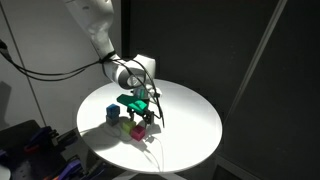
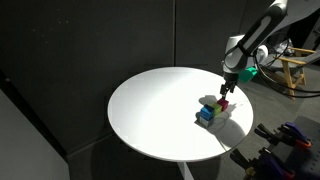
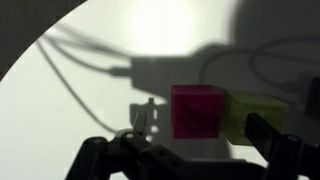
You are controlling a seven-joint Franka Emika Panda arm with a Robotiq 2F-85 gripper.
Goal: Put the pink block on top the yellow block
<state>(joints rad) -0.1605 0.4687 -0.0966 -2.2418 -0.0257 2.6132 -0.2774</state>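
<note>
Little of the job is done so far, by the look of it. The small magenta-pink cube [image 3: 195, 110] sits flat on the round white tabletop [image 2: 150, 110], not lifted. In the wrist view the pale yellow-green cube [image 3: 252, 115] stands hard against it at its 3 o'clock, the two faces touching or very nearly so. Nothing rests on top of the yellow-green cube. The pincer [image 3: 185, 160] hangs above the pair, released and empty, its jaws spread wide. Its dark fingers [image 3: 275, 142] show at about 5 and 7 o'clock of the wrist view, and the pink cube lies between their lines, ungripped. In an exterior view a small blue cube [image 2: 207, 118] sits in the same cluster, at about 7 o'clock from the pink one; whether it touches the others is too small to tell. What is left, as I judge it, is nearly everything: lower over the pink cube, close on it, lift it clear, carry it toward 3 o'clock, set it squarely on the yellow-green cube and let go. The tight neighbour may crowd one finger during the grasp.
</note>
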